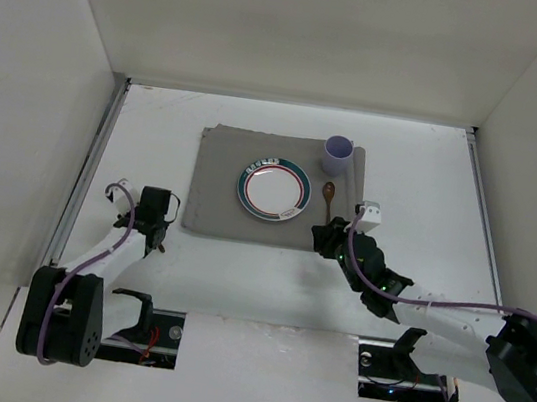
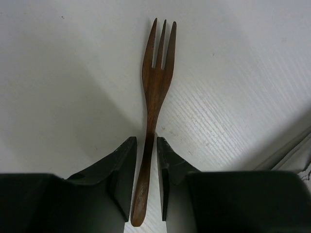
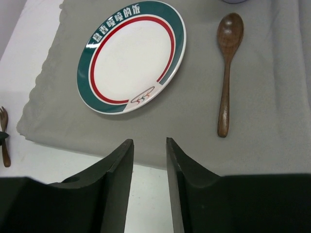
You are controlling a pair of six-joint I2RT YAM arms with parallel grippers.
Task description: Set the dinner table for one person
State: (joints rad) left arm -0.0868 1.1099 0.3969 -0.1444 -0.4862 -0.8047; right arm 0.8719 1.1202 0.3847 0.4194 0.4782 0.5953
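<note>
Bench (image 1: 423,184), white, fills the scene and carries a grey placemat (image 1: 213,203) with plate (image 1: 273,189), wooden spoon (image 1: 329,194) and mug (image 1: 337,154). Left tool (image 2: 146,141) closely flanks the wooden fork (image 2: 156,82) handle, grip unclear. Right tool (image 3: 148,141) is partly open and empty.

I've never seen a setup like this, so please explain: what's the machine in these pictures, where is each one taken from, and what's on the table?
It is two robot arms bolted to a white table. One picture looks down from above; the other two come from a camera on each wrist. A grey placemat holds a plate, a wooden spoon and a purple cup. The left end effector grips a wooden fork beside the mat. The right end effector is open and empty.
</note>
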